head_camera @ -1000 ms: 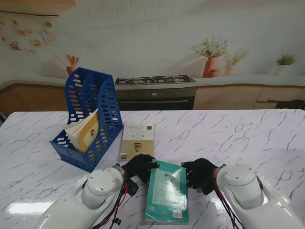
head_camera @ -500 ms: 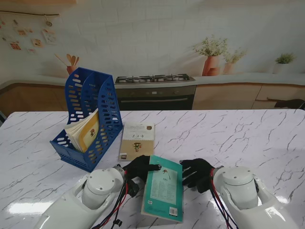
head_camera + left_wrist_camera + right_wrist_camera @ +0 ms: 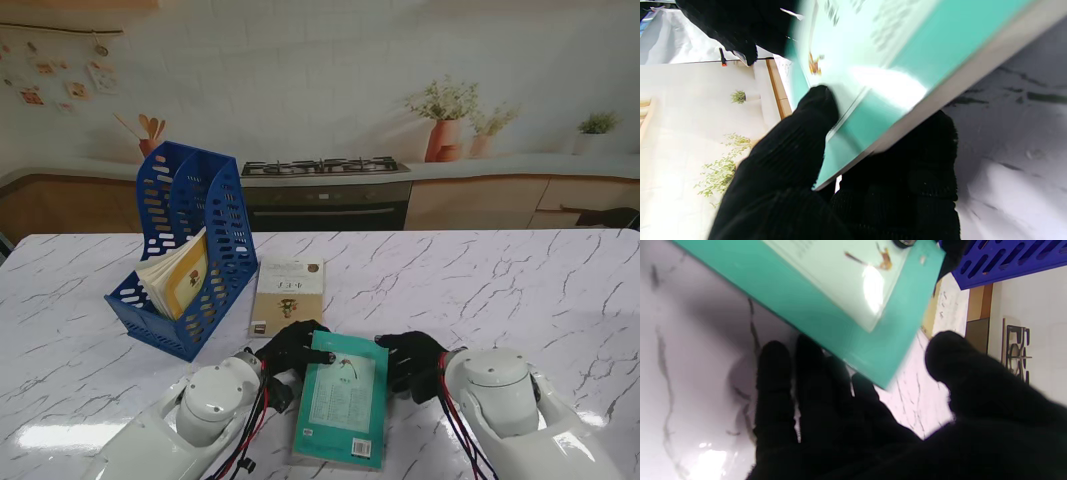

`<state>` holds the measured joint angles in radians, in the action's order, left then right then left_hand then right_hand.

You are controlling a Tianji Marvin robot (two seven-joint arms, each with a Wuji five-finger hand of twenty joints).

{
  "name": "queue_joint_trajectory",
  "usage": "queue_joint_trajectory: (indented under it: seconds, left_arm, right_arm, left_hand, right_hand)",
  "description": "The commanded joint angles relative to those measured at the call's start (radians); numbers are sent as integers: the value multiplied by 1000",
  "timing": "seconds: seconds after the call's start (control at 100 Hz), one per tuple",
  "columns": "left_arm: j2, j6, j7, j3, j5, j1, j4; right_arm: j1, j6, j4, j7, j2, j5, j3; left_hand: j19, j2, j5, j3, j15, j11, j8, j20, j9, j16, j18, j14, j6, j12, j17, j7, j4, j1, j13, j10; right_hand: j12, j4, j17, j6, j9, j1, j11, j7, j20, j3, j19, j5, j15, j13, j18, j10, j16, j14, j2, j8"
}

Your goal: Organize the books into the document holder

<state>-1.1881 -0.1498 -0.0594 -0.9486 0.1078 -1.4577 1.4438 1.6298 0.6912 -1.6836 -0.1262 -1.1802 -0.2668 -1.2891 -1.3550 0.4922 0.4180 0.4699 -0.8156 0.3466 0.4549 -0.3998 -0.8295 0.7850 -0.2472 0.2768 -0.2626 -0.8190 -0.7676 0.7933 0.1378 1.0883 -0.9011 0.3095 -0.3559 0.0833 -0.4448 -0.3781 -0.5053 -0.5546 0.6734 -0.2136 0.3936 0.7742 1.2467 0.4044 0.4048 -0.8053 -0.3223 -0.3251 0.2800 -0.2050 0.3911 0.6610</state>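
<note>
One thin, stiff teal paperback book (image 3: pixel 341 412), glossy and likely slippery, is pinched at its far corner by the left robot hand (image 3: pixel 291 350), while the right robot hand (image 3: pixel 412 362) hovers spread, empty.

A white marble-patterned table (image 3: pixel 500 290) with grey veining carries everything. On its left side stands a blue document holder (image 3: pixel 185 260), set at an angle, with a yellow-covered book (image 3: pixel 178 280) leaning inside it. Just to the right of the holder a cream-covered book (image 3: pixel 288 297) lies flat on the top. Nearer to me, a teal book (image 3: pixel 342 410) sits over the table's front middle.
</note>
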Motion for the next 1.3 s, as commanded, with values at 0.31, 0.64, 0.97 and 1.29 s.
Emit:
queue_joint_trajectory:
  seconds: [0.31,0.64,0.97,1.29]
  left_arm:
    - [-25,64,15,0,58,-22,16]
    - [-39,51,69,-1,44,-22,18]
    - [-43,90,91,5,43,-21,19]
    - [-4,148,46,-42,-43,-50,114]
  right_arm:
    - [2,-25,30,-86,12,-7,20]
    - [-27,-89,48,-284,71,20,35]
    - [-27,-190,44,-256,68,62,41]
    - [-6,-363,-57,-264,92,191,4]
  left_hand:
    - [-41,-37,71,105,6,22,89,-1,-136,31,50,-49,155,-80,-29,219,-49,175,-51,-186]
    - [-34,-27,80,111,4,14,81,20,-148,16,66,-49,153,-79,-73,223,-56,167,-70,-175]
    - [-40,-20,84,111,10,-4,63,42,-158,-3,73,-56,145,-51,-82,216,-58,150,-84,-167]
    - [21,-70,52,85,171,107,-21,-184,131,-134,-79,92,76,336,273,-58,-75,-63,199,-111]
  right_hand:
    - [-79,1,-73,217,-220,-108,61,-151,117,34,167,186,213,-160,-153,129,109,98,36,96]
    - [-153,103,-159,340,-376,-325,14,-490,151,109,249,203,325,-248,-102,179,163,126,112,-53]
    - [-418,119,-310,500,-452,-418,218,-654,258,334,440,484,728,-349,-18,212,321,162,76,348]
    - [-632,114,-431,546,-463,-412,352,-835,370,413,584,527,1037,-393,60,224,446,260,18,578]
